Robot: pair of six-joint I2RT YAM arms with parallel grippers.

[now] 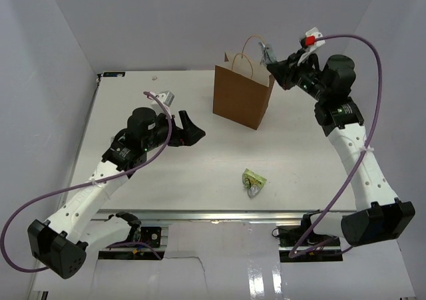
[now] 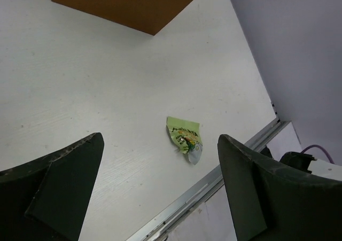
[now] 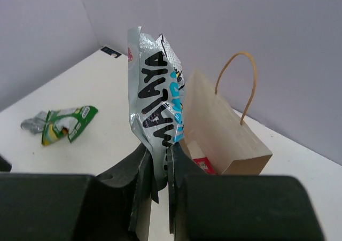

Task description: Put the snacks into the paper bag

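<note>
Currently right gripper [image 3: 160, 156] clenched on silver snack packet [image 3: 155, 91] near paper bag [image 1: 241, 100] top; left gripper [image 1: 191, 128] released, empty; green snack packet [image 1: 253, 180] on table [image 1: 153, 173].

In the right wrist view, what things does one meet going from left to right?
Crumpled green foil snack packet → silver foil snack packet clamped in the right gripper → brown paper bag with looped handle.

Lab test cell: white table [image 1: 166, 173], plain enclosing walls [image 1: 166, 20].
</note>
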